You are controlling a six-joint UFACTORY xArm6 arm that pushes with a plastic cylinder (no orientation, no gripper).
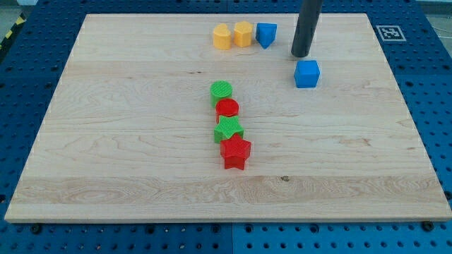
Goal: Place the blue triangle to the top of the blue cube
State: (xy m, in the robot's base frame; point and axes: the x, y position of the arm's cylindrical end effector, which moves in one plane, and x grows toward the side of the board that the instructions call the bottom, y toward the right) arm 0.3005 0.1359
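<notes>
Camera view shows my tip (301, 54) set down on the wooden tabletop (127, 141) near the view's top right, just above the blue cube (307, 73) and to the right of the blue triangle (265, 34), touching neither. The arm carries no gripper, only the dark rod. The blue triangle ends a row of 3 at the view's top, right beside 2 yellow blocks (233, 34). Mid-board, 4 pieces stand in a column: green cylinder (221, 91), red cylinder (227, 109), green star (228, 129), red star (236, 152)
</notes>
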